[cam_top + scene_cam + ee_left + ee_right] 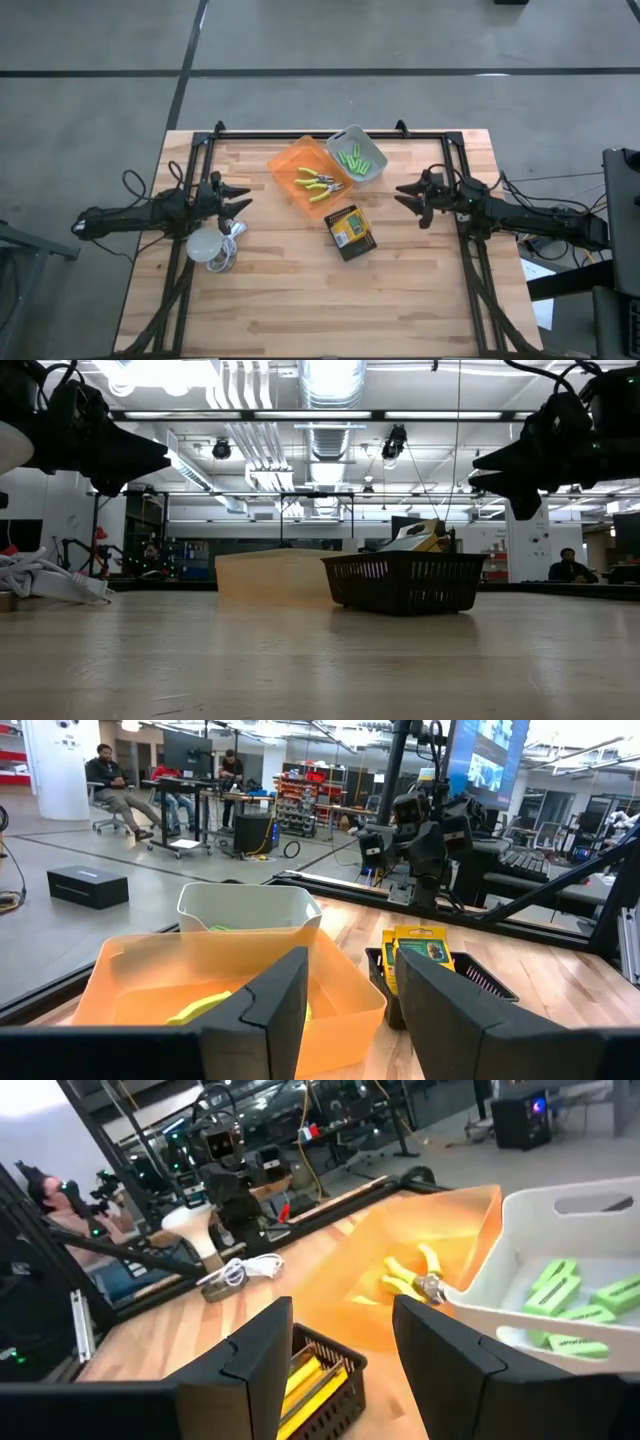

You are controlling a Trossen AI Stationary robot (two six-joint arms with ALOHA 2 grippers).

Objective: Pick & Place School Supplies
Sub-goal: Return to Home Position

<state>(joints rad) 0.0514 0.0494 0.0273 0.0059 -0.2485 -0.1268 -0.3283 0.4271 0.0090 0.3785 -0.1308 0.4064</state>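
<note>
**A:** Wood planks make up the table (300,300), with a big workshop behind it and people seated at desks far off. What containers are out?

**B:** Three, grouped right of centre. Farthest is the grey bin (362,152), and several green markers (351,158) lie inside it. Just beside it, to its near left, is the orange bin (290,160), which holds two pliers (318,183) with yellow handles.

**A:** And the third?

**B:** A black basket (352,250), nearest of the three and right beside the orange bin. The crayon boxes (350,228) are in it, yellow and green. In the left wrist view they stand on edge and rise above its rim.

**A:** Anything loose on the wood?

**B:** Only a white round thing (203,245) with its cable (232,232) bunched beside it, on the left side.

**A:** Where are the arms?

**B:** The left gripper (247,197) hangs above the table's left side, just beyond that white thing. Its fingers are spread and grasp nothing. The right gripper (400,196) hangs above the right side, facing it across the bins. Its fingers are parted too and carry nothing. Both are well above the surface in the low view.
</note>
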